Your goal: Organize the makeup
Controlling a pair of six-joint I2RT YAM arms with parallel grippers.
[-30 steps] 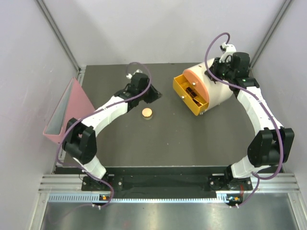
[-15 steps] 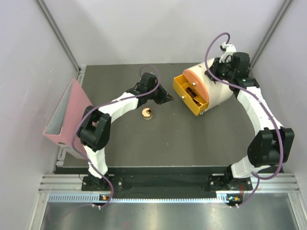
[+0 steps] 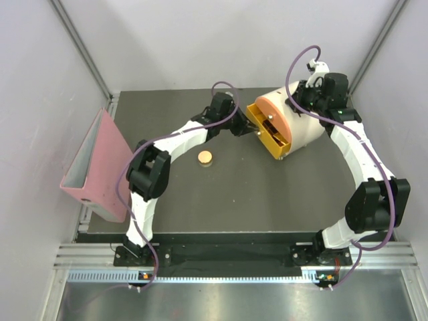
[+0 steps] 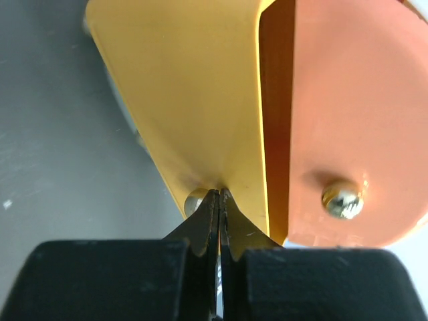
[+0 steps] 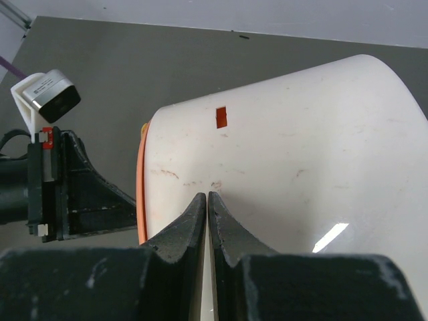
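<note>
Jaws closed — left gripper (image 4: 219, 199) tips touch yellow drawer (image 4: 194, 100) front.

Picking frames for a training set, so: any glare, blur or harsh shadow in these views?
Left wrist: the yellow drawer fills much of the frame at close range and looks soft; the knob on the peach front carries a bright glint. Right wrist: one white highlight on the cream box, otherwise sharp. Top external: even light, soft shadows, the compact clear.

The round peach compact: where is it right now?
In the top view, the compact lies alone on the table, left of centre, between the pink binder and the yellow drawer.
</note>
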